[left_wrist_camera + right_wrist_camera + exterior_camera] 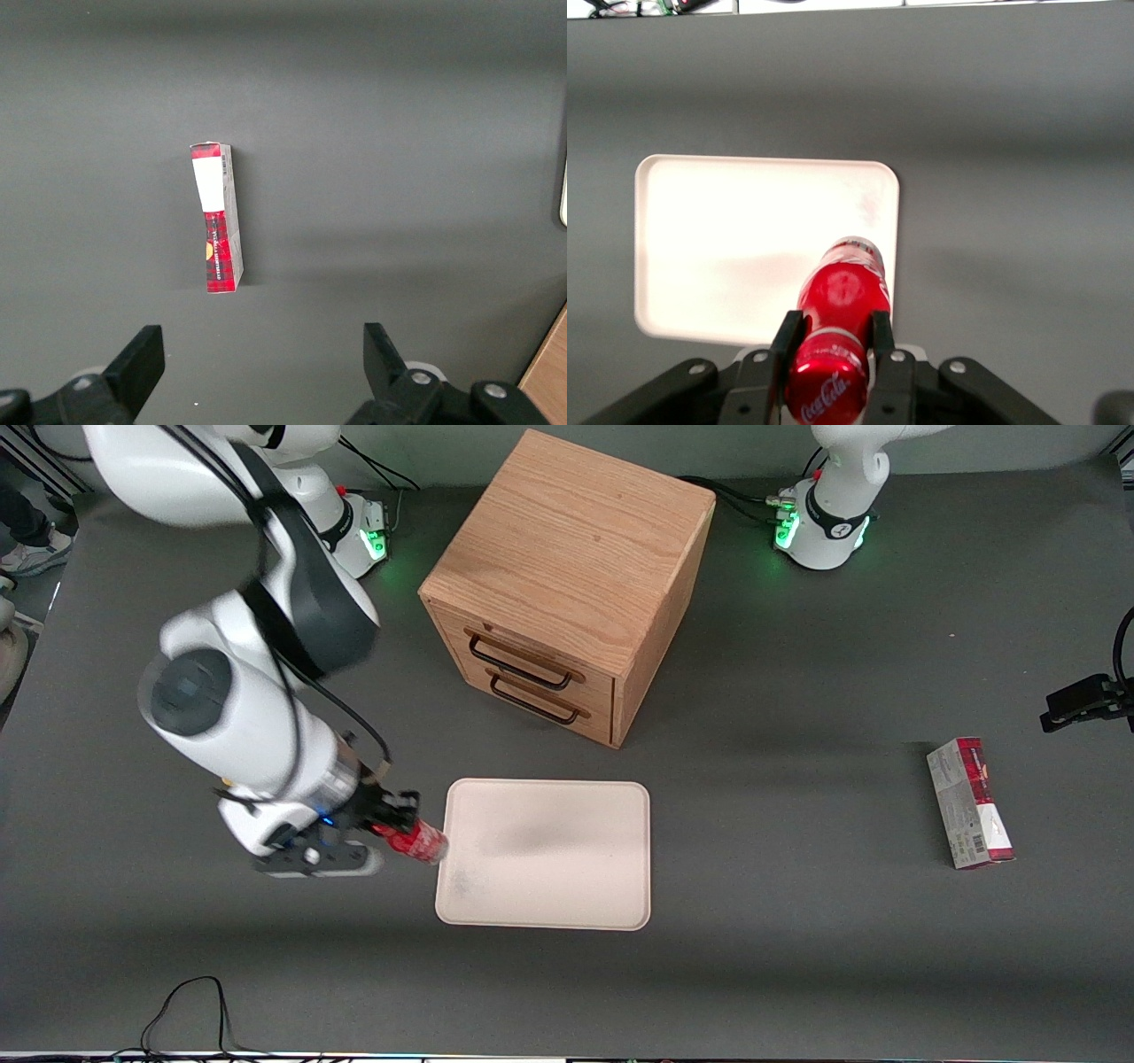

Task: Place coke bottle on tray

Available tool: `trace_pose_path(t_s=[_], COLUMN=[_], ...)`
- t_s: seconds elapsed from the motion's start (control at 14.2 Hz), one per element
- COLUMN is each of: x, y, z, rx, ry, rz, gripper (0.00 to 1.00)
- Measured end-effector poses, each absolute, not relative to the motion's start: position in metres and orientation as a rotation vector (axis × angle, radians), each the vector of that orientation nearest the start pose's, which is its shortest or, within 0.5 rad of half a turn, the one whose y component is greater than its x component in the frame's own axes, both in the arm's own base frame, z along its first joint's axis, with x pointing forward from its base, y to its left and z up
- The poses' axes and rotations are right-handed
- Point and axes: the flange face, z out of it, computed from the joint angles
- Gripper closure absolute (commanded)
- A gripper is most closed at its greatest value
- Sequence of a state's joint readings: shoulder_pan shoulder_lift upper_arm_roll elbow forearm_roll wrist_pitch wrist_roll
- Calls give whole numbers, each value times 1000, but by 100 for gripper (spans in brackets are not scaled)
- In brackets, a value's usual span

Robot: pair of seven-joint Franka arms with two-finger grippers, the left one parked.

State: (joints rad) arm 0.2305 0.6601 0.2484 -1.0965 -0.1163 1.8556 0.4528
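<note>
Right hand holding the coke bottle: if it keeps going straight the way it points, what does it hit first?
Likely the tray. The hand is shut on the coke bottle, whose clear base already overlaps the tray's rim at the working arm's end. Height above the tray is unclear.

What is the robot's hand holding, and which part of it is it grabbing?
The gripper, at the tray's edge toward the working arm, holds the coke bottle. Its jaws pinch the upper end, near the cap.
</note>
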Motion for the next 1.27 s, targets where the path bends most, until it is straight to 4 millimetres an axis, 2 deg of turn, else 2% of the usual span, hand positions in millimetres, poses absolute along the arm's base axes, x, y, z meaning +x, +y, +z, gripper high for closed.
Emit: trace_pose_path(t_s=[0.14,0.28,0.42,0.49,0.56,0.85,0.99,1.13,1.27], x=[705,710,711,711,712,713,713,711,706], y=[297,302,306,309,310,311,311,306,290], z=[393,348,320,313,309,311,320,346,391], rx=[-3059,-3090,-3103,-3103,-3100,-3104,-3109,-3128,-3164], ry=[-11,-36,-60,-68,-72,-58,-49,-49,-26], rz=[-131,-104,-104,-114,-125,-162,-189,-197,-203], gripper=[100,100,100,100,1,0,0,0,0])
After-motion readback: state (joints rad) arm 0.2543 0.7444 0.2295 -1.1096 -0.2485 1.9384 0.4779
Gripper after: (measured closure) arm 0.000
